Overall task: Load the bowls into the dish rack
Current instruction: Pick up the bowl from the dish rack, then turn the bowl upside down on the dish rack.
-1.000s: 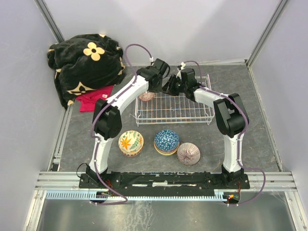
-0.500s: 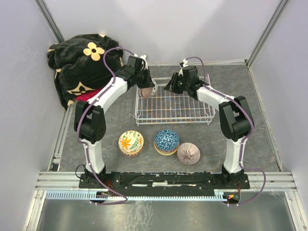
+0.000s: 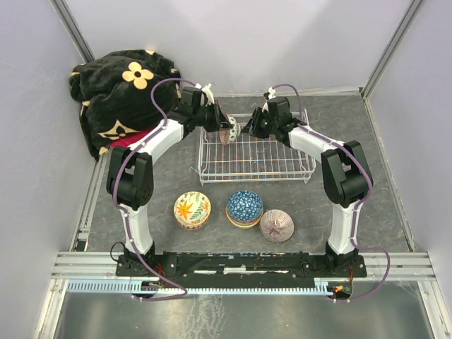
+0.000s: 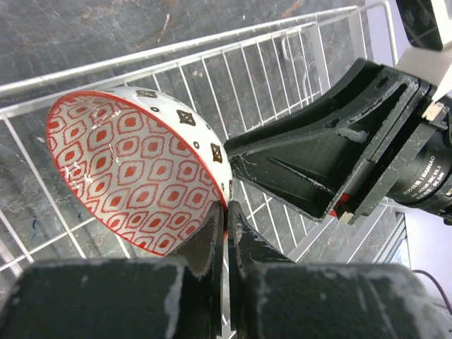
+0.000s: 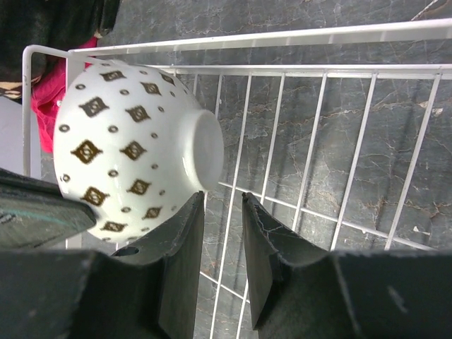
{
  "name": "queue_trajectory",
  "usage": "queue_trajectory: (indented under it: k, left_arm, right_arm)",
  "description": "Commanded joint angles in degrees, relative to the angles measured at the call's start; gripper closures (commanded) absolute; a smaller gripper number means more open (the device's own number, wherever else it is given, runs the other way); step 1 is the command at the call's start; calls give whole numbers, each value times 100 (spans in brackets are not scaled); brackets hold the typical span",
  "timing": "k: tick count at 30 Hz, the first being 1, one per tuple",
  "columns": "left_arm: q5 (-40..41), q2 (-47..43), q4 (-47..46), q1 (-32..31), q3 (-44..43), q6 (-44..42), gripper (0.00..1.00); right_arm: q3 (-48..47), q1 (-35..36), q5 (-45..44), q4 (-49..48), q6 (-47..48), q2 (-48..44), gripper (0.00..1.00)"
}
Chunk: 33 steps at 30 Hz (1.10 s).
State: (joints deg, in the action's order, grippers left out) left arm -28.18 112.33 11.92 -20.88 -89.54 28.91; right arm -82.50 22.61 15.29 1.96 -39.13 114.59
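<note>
Grey, stone-patterned table (image 3: 381, 205) filled the floor of a booth with pale lilac walls (image 3: 282, 42). At its far middle sat the white wire dish rack (image 3: 258, 159). Over the rack's far left corner, the left gripper (image 4: 226, 212) was clamped shut on the rim of a red-patterned bowl (image 4: 127, 176), held on edge, its white outside dotted with brown diamonds. The right gripper (image 5: 222, 201) hung just beside the bowl's foot, its jaws parted with nothing between them; whether a finger touched the bowl could not be told. Nearer the arm bases, on the table, stood a yellow sunburst bowl (image 3: 192, 210), a blue bowl (image 3: 244, 207) and a purple-and-white bowl (image 3: 277, 225). A black flowered blanket (image 3: 123, 92) and a red cloth (image 3: 138, 147) lay far left.
</note>
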Motion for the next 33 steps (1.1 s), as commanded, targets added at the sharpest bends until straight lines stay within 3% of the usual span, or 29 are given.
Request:
queue_trajectory:
  k: [1, 12, 20, 33]
  left_arm:
    - [-355, -258, -656, 196, 88, 266, 97]
    - [-609, -106, -831, 452, 373, 364, 97]
    - [-1323, -80, -1343, 488, 573, 530, 97]
    - [-1603, 143, -1250, 586, 554, 555, 97]
  right_arm:
    - [-188, 43, 73, -172, 2, -54, 64]
    - [-467, 204, 65, -75, -19, 231, 64]
    - [-487, 226, -19, -22, 16, 224, 64]
    - [-540, 253, -41, 39, 57, 251, 64]
